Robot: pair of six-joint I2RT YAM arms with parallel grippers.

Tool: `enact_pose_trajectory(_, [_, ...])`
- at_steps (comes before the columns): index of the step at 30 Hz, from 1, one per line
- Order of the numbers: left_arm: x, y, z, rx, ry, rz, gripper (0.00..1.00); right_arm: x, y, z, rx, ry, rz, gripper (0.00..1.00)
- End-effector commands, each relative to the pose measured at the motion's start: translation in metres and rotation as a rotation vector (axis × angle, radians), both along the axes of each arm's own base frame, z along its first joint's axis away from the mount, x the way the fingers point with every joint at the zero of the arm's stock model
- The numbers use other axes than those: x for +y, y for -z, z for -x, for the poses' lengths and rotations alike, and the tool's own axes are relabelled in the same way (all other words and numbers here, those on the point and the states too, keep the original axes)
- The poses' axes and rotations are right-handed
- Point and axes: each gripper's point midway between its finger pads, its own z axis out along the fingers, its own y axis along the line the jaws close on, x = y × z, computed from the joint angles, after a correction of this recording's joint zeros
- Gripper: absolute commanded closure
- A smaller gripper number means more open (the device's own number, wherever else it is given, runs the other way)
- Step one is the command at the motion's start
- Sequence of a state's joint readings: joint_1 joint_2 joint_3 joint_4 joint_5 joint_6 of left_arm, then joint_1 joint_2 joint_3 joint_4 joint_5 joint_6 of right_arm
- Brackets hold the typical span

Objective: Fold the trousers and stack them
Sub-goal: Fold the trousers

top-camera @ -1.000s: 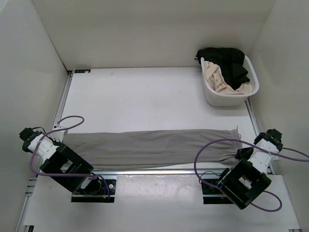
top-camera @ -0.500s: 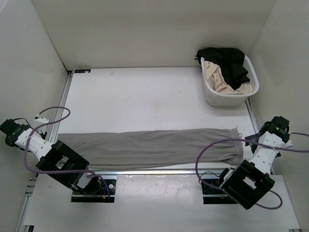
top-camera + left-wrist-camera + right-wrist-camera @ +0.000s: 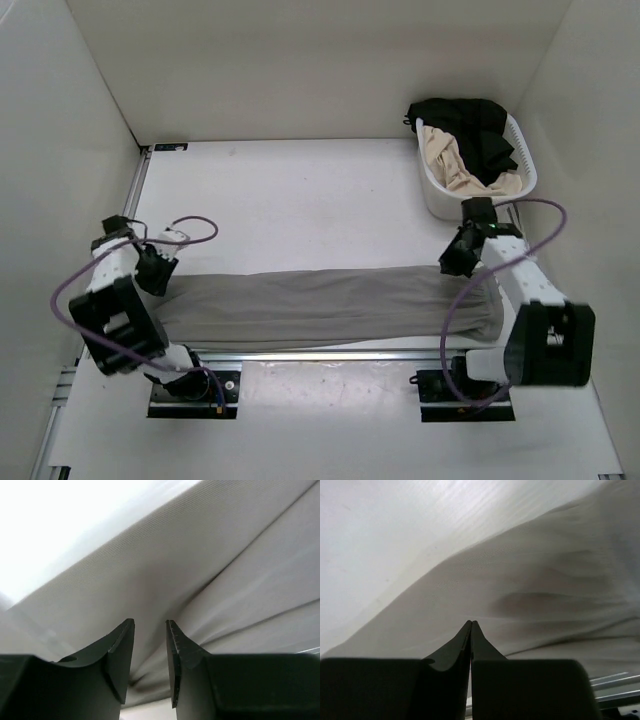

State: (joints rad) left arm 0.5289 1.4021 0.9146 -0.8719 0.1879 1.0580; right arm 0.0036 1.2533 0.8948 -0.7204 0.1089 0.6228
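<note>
The grey trousers [image 3: 320, 305], folded lengthwise, lie in a long strip across the near part of the table. My left gripper [image 3: 158, 272] is low over their left end. In the left wrist view its jaws [image 3: 150, 625] stand a narrow gap apart, just above the cloth [image 3: 200, 570], whose folds run on beneath them. My right gripper [image 3: 452, 262] is at the far edge of the trousers' right end. In the right wrist view its tips [image 3: 471, 622] are shut together above the fabric [image 3: 530, 580], and faint creases run across it.
A white basket [image 3: 450, 205] stands at the back right, holding black [image 3: 470, 125] and cream [image 3: 450, 160] garments. White walls close in the table on three sides. A metal rail [image 3: 320, 354] runs along the near edge.
Both arms swung in from the outer table edges over the trousers' ends. The right gripper opened wide, then shut at the far edge. The trousers lie where they were.
</note>
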Motion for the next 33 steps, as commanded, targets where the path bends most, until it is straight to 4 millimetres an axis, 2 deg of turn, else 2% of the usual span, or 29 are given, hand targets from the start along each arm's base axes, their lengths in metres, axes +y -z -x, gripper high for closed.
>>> enact_pose_trajectory(1, [-0.011,0.042,0.006,0.139,-0.107,0.043,0.57,0.025,0.039,0.0,0.113,0.008,-0.072,1.0])
enact_pose_trajectory(3, [0.003,0.047,-0.004,0.142,-0.143,-0.002,0.59,0.023,0.058,0.002,0.183,0.044,-0.061,1.0])
enact_pose_trajectory(4, [0.004,0.056,-0.002,0.169,-0.154,-0.003,0.6,0.015,0.065,0.003,0.202,0.068,-0.021,1.0])
enact_pose_trajectory(5, [0.008,0.056,-0.005,0.167,-0.157,-0.017,0.6,0.012,0.076,0.007,0.245,0.082,-0.003,1.0])
enact_pose_trajectory(8, [0.002,0.062,-0.015,0.163,-0.127,-0.029,0.6,0.006,0.088,0.007,0.3,0.12,0.016,1.0])
enact_pose_trajectory(11, [-0.007,0.07,-0.032,0.161,-0.113,-0.035,0.6,0.0,0.11,0.009,0.399,0.155,0.019,1.0])
enact_pose_trajectory(12, [-0.008,0.071,-0.04,0.148,-0.132,-0.033,0.6,-0.003,0.111,0.004,0.402,0.177,0.015,1.0])
enact_pose_trajectory(13, [-0.009,0.066,-0.056,0.12,-0.132,-0.029,0.6,-0.009,0.108,-0.009,0.376,0.185,0.047,1.0])
enact_pose_trajectory(14, [-0.006,0.072,-0.064,0.123,-0.146,-0.024,0.6,-0.016,0.11,-0.015,0.373,0.2,0.071,1.0])
enact_pose_trajectory(16, [-0.006,0.071,-0.083,0.099,-0.177,-0.009,0.61,-0.032,0.1,-0.033,0.329,0.228,0.134,1.0])
enact_pose_trajectory(17, [0.001,0.065,-0.105,0.064,-0.191,-0.014,0.61,-0.041,0.089,-0.052,0.287,0.243,0.177,1.0])
enact_pose_trajectory(19, [0.005,0.056,-0.128,0.022,-0.2,-0.019,0.61,-0.051,0.074,-0.072,0.231,0.259,0.183,1.0])
enact_pose_trajectory(20, [0.007,0.043,-0.149,-0.029,-0.189,-0.031,0.61,-0.056,0.067,-0.081,0.207,0.267,0.182,1.0])
enact_pose_trajectory(21, [0.007,0.041,-0.152,-0.025,-0.199,-0.026,0.61,-0.058,0.052,-0.099,0.152,0.264,0.18,1.0])
enact_pose_trajectory(23, [0.001,0.023,-0.175,-0.076,-0.18,0.009,0.59,-0.062,0.04,-0.116,0.114,0.233,0.183,1.0])
enact_pose_trajectory(25, [-0.008,0.013,-0.182,-0.093,-0.169,0.064,0.55,-0.058,0.025,-0.136,0.064,0.195,0.159,1.0])
enact_pose_trajectory(26, [-0.008,0.004,-0.192,-0.125,-0.162,0.073,0.53,-0.054,0.029,-0.136,0.075,0.175,0.143,1.0])
enact_pose_trajectory(29, [-0.012,-0.022,-0.196,-0.177,-0.15,0.084,0.53,-0.038,0.03,-0.136,0.079,0.108,0.061,0.99])
enact_pose_trajectory(31, [-0.013,-0.036,-0.191,-0.188,-0.136,0.077,0.53,-0.033,0.018,-0.135,0.034,0.087,0.041,0.96])
enact_pose_trajectory(33, [-0.009,-0.033,-0.173,-0.126,-0.146,0.04,0.52,-0.033,0.016,-0.124,0.036,0.078,0.044,0.95])
